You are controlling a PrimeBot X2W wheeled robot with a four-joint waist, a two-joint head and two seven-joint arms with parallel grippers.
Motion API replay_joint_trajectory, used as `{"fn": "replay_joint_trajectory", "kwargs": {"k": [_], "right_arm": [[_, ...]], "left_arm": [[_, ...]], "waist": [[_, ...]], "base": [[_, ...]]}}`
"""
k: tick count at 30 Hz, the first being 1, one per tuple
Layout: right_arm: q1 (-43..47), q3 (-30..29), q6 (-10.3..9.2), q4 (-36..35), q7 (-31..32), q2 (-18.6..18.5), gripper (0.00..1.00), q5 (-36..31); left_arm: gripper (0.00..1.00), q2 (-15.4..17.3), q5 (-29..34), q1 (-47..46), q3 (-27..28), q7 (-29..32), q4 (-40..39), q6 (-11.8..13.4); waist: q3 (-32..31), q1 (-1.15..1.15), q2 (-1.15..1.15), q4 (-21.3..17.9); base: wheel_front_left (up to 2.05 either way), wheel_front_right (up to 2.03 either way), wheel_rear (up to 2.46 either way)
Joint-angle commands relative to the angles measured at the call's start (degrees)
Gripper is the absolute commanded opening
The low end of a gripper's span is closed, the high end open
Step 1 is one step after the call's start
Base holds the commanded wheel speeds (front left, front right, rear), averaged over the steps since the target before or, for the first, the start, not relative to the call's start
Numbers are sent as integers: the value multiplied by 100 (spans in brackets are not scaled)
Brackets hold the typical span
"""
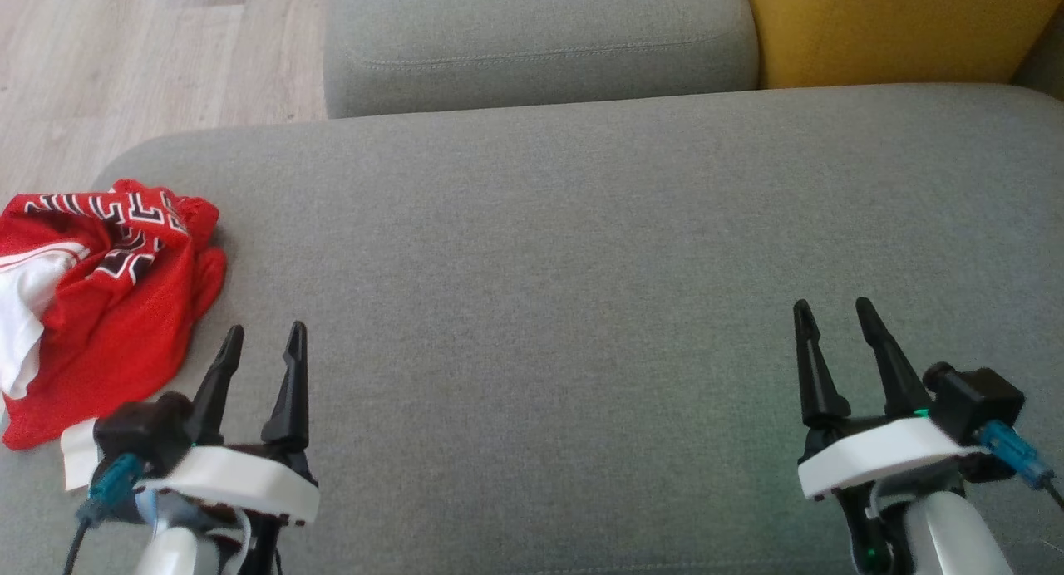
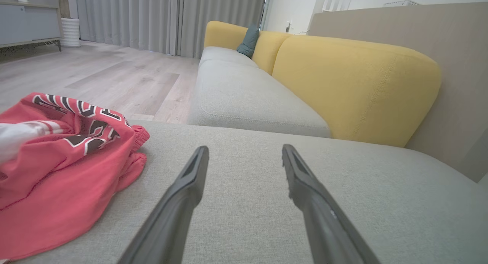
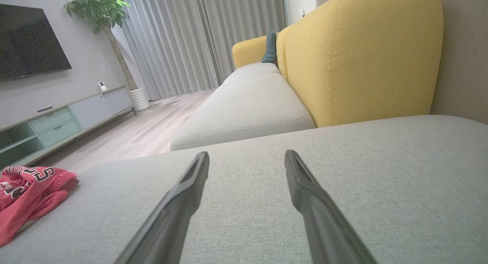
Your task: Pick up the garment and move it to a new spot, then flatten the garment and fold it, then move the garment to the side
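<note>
On the grey fabric sofa seat (image 1: 582, 251), below a yellow upholstered backrest (image 1: 898, 27), a crumpled red mesh jersey (image 1: 125, 326) lies beside the wide-spread left gripper (image 1: 266, 330); right gripper (image 1: 831, 309) likewise spread, empty.

Garment (image 1: 108, 309) — mesh cloth; sofa (image 1: 582, 267) — matt weave.

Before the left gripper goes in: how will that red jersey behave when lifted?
Probably floppy: the red jersey lies crumpled in soft folds on the grey sofa cushion, so it should drape from one pinch. Likely light: the fabric looks thin and mesh-like. Layers overlap, so the open left gripper may catch several at once.
</note>
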Motion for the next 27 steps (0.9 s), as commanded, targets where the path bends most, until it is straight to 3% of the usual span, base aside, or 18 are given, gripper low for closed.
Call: {"fn": "replay_joint_trajectory", "kwargs": {"k": [1,21,27], "right_arm": [[-291,133,-4,-222,-82,-35,100,-151],[-179,138,-4,-178,-332,-31,100,-935],[-183,110,-4,-117,-336,-31,100,-808]], "left_arm": [[100,127,150,-301,133,-89,-180,38],[100,138,1327,-355,110,-423,84,124],[100,112,1282,-375,131,-423,147,144]], "waist": [[0,0,0,1],[-24,0,0,20],[-23,0,0,33]], "base": [[0,0,0],[0,0,0],[0,0,0]]}}
